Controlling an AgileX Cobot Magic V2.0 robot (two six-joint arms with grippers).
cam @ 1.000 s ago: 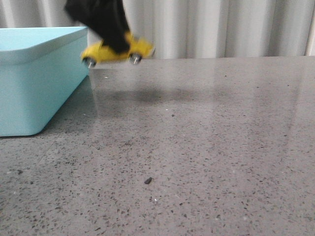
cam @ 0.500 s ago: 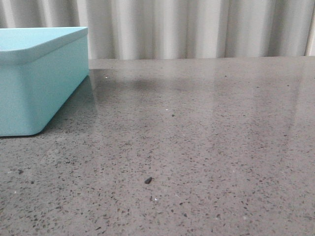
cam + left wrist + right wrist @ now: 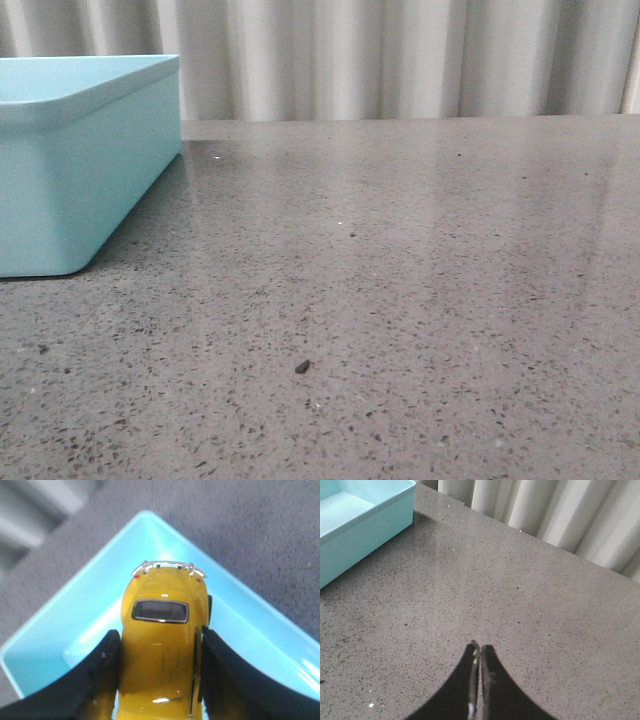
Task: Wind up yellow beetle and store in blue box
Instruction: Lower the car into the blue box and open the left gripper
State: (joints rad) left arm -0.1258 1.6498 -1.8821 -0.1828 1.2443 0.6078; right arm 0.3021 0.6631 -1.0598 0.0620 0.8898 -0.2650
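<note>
My left gripper (image 3: 159, 680) clamps the yellow beetle (image 3: 162, 645) by its flanks above the open blue box (image 3: 240, 625), while my right gripper (image 3: 479, 680) hangs clenched on nothing over the speckled grey table (image 3: 545, 610).

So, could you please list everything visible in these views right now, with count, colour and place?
yellow beetle: one, bright yellow with a dark window, held between the left gripper's fingers above the open blue box; seen only in the left wrist view.
blue box: one, pale aqua, on the table's left side in the front view.
table: one, grey speckled stone, carrying the box.
curtain: one, pale grey pleated, behind the table.
dark speck: one, black, on the table near the front.
left gripper: one, black, shut on the beetle's sides.
right gripper: one, black, fingers together, holding nothing, over bare table.
</note>
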